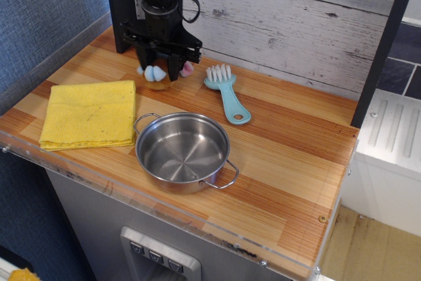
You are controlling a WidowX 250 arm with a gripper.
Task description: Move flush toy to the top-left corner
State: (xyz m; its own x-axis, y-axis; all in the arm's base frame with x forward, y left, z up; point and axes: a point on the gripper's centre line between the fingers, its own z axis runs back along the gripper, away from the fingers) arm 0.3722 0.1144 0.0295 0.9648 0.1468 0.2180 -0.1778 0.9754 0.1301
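The flush toy (158, 76), brown with pale blue paws and a pink ear patch, rests on the striped wooden countertop (276, 143) near the back left, just right of the black upright post (121, 11). My gripper (162, 65) stands straight above it, fingers down on either side of its body, still closed on it. The toy's upper part is hidden between the fingers. The top-left corner (108, 39) lies a short way to the left, by the post and the plank wall.
A folded yellow cloth (89, 114) lies at the left. A steel pot (183, 151) stands in front of the toy. A teal brush with white bristles (225, 91) lies to the toy's right. The blue wall (39, 11) bounds the left side.
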